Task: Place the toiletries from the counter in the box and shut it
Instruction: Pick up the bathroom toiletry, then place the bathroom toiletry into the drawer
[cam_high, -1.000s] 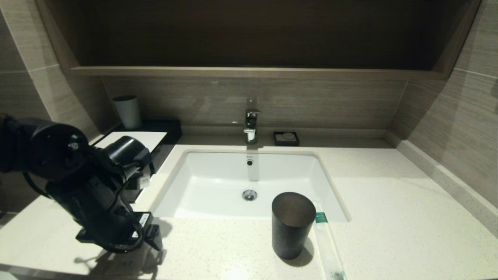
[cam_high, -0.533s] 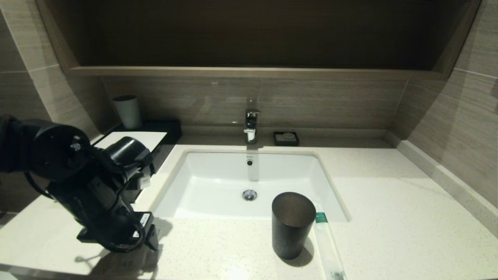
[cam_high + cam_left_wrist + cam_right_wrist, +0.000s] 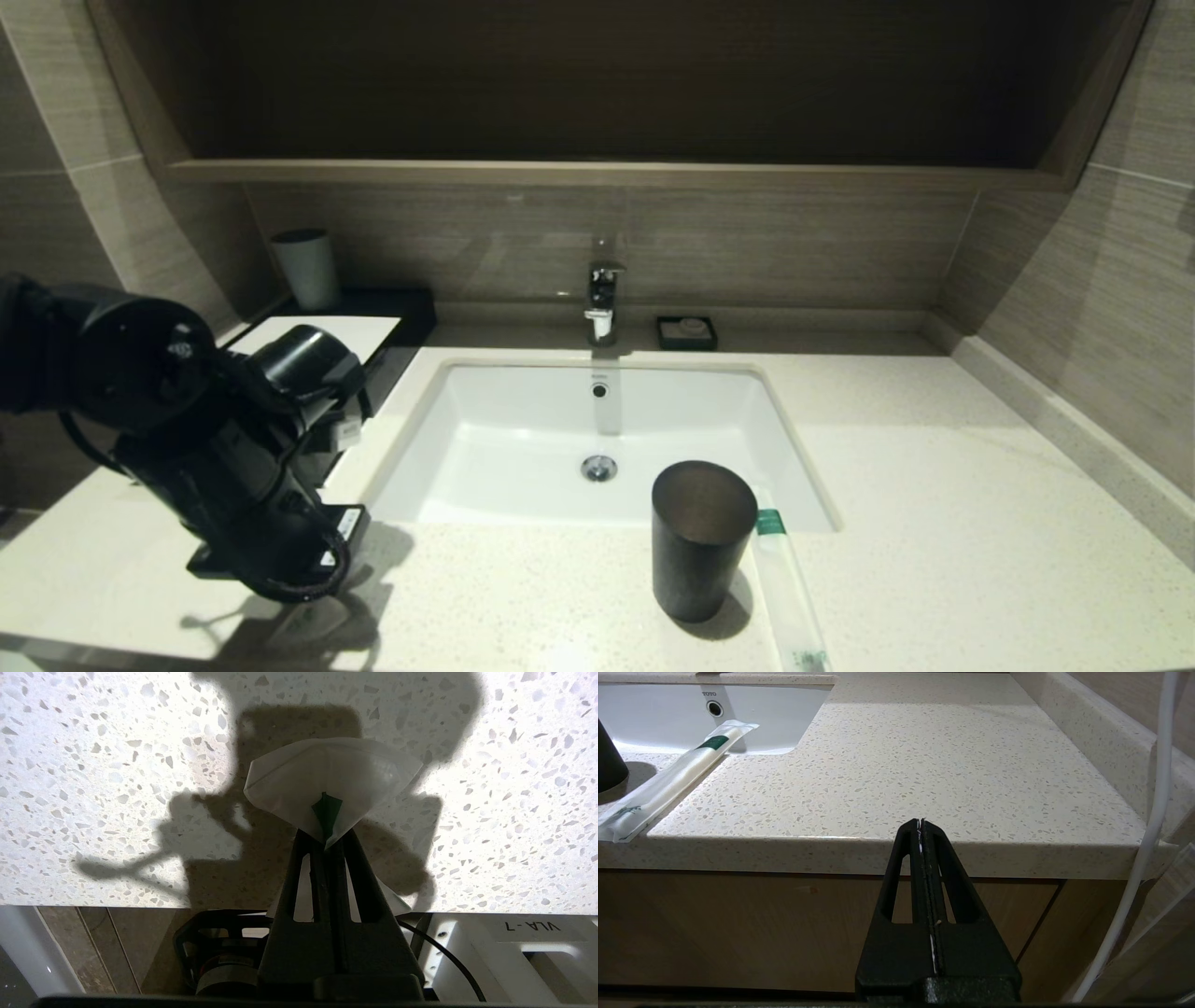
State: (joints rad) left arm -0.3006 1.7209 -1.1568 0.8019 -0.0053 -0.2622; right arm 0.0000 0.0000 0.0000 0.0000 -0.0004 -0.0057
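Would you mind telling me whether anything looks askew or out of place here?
Yes: the flat sachet in the left gripper is pinched at its green label and creased. The long sachet beside the dark cup overhangs the counter front edge.

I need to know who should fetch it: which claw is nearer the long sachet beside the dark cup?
Right. The right claw sits shut just off the counter edge near the long sachet; the left claw is across the counter, past the sink.
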